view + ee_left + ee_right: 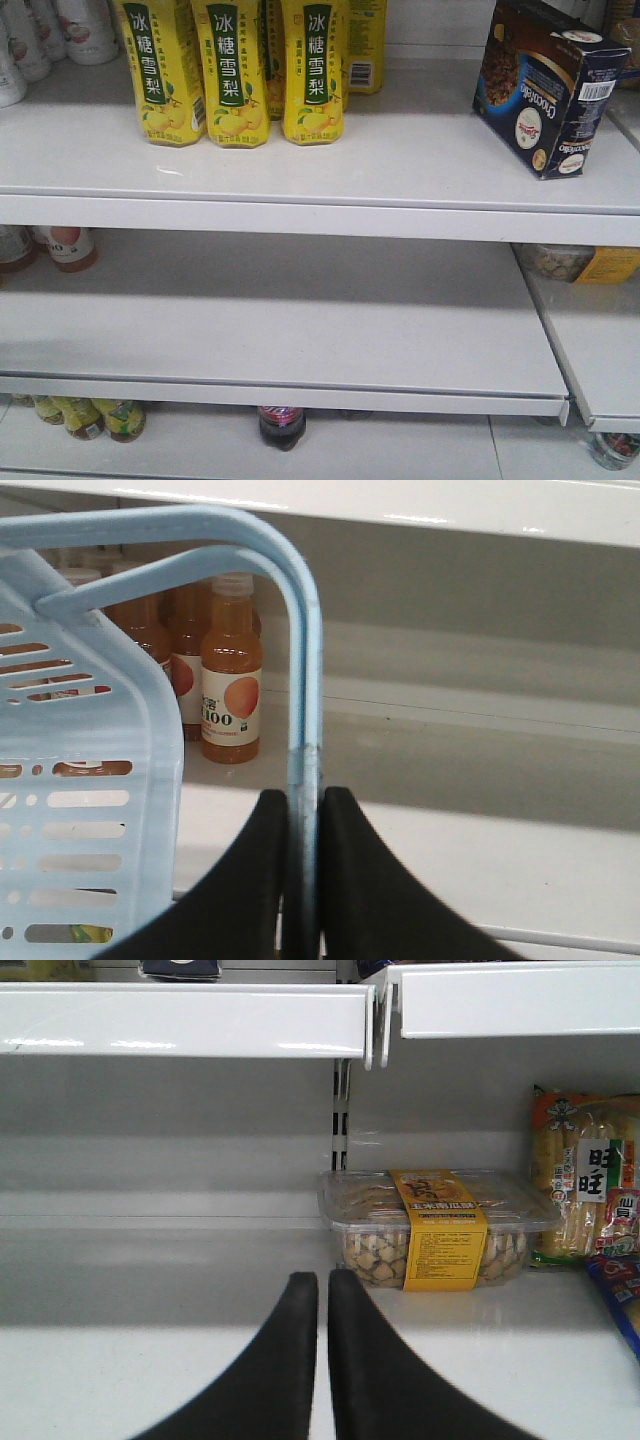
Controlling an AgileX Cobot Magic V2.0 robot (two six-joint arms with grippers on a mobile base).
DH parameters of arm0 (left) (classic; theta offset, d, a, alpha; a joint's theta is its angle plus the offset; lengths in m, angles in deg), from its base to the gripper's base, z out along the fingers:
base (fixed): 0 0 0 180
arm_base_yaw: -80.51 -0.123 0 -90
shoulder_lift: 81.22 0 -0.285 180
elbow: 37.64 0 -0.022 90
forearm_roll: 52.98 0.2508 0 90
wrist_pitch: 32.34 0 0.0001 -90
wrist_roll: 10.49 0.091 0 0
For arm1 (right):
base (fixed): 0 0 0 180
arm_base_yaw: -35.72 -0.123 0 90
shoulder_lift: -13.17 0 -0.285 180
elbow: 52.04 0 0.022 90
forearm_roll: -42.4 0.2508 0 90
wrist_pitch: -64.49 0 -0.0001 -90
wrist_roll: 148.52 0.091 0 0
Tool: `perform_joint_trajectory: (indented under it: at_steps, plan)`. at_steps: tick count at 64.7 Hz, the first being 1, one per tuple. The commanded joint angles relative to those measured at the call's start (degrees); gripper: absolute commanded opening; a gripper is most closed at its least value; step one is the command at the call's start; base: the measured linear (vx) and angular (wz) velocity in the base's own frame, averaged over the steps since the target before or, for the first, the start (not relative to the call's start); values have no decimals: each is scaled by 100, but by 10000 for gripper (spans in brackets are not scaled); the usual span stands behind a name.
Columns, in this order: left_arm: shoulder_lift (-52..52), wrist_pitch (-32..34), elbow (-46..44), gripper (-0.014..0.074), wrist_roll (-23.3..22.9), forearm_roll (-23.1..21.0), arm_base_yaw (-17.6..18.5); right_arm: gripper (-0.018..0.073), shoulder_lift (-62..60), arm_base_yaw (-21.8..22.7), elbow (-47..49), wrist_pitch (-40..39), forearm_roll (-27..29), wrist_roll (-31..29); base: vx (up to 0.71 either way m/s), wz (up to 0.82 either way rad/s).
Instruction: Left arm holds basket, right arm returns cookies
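The cookies (550, 85) stand on the top shelf (400, 150) at its right end, tilted so the box leans to the right, with its lower corner close to the shelf's front lip and its right side running out toward the shelf's end. To the left of the box the shelf surface lies bare as far as three yellow cartons (235, 70) lined up in front of more, well apart from the box. Below, the middle shelf (300, 340) shows a wide open surface, its front lip running straight across and ending at a corner on the right where a second shelf section (600, 340) begins beside a narrow seam. In the left wrist view, the left gripper (303, 880) is clamped on the basket's handle (300, 680), the thin blue hoop pinched between the two black fingers (250, 880) and rising straight up before curving left over the basket (90, 810). The slotted wall of the basket fills the lower left, and behind it orange bottles (230, 690) stand at the back of a shelf. In the right wrist view, the right gripper (322, 1360) holds nothing, its fingers (285, 1360) drawn nearly together with only a slim gap, hovering over a bare white shelf (150, 1330). Ahead sits a clear tub (435, 1225) with a yellow label, and just beside it to the right a snack bag (585, 1190).
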Motion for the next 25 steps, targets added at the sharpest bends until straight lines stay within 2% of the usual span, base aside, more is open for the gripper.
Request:
perform_joint_trajectory:
  at_steps: [1, 25]
  plan:
    - [111, 584, -175, -3, 117, 55, 38, -6, -74, 27, -105, -397, -47, -39, 0, 0]
    - [111, 584, -175, -3, 117, 55, 38, -6, -74, 27, -105, -397, -47, -39, 0, 0]
